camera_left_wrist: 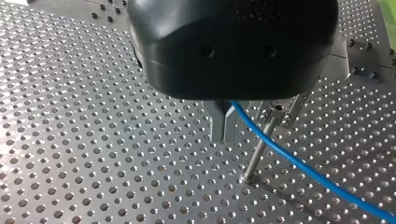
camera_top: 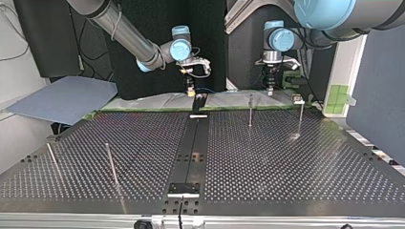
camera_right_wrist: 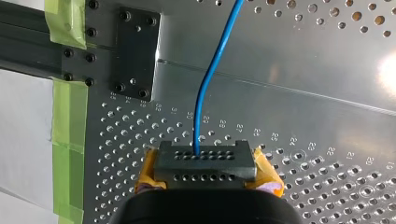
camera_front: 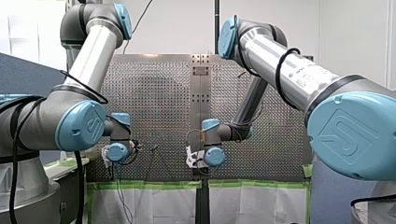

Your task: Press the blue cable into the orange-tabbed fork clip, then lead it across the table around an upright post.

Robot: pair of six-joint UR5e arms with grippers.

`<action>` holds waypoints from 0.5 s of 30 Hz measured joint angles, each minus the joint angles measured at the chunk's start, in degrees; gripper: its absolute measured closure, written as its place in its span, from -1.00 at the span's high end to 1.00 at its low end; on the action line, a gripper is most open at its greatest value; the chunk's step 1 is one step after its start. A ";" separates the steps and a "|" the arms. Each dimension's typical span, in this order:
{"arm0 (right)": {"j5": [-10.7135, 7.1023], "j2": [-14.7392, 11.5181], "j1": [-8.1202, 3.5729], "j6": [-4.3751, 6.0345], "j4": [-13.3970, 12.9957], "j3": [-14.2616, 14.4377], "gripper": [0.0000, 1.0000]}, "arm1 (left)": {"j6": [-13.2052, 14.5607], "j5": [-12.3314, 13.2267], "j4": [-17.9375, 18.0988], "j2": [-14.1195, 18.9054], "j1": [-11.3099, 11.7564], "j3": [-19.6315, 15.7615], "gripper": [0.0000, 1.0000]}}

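The blue cable [camera_left_wrist: 299, 163] runs out from between my left gripper's [camera_left_wrist: 224, 125] metal fingers, which are shut on it, and passes close beside an upright post [camera_left_wrist: 258, 154]. A small metal fixture [camera_left_wrist: 280, 111] stands just behind that post; I see no orange tab on it. My right gripper [camera_right_wrist: 205, 161], with yellow pads, is shut on the same cable [camera_right_wrist: 210, 70], which leads away ahead of it over the plate. In the top view my right gripper [camera_top: 190, 89] hangs at the table's far edge near the middle, and my left gripper [camera_top: 270, 87] is to its right.
Thin upright posts stand on the perforated table [camera_top: 267, 162]: two at the far right [camera_top: 250, 112] [camera_top: 300, 119] and two at the near left [camera_top: 112, 164] [camera_top: 53, 160]. A dark centre rail [camera_top: 193, 143] runs front to back. Green tape [camera_right_wrist: 67, 116] lines the table's edge.
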 joint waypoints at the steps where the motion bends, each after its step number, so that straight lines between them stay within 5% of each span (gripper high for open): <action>1: 0.00 0.00 -0.01 0.01 -0.02 0.00 -1.00 | 0.01 0.00 0.03 -0.11 -0.03 -0.02 -1.00; 15: -0.10 0.01 -0.27 -0.01 0.02 0.01 -1.00 | -1.97 0.37 1.67 -5.94 0.19 2.91 -1.00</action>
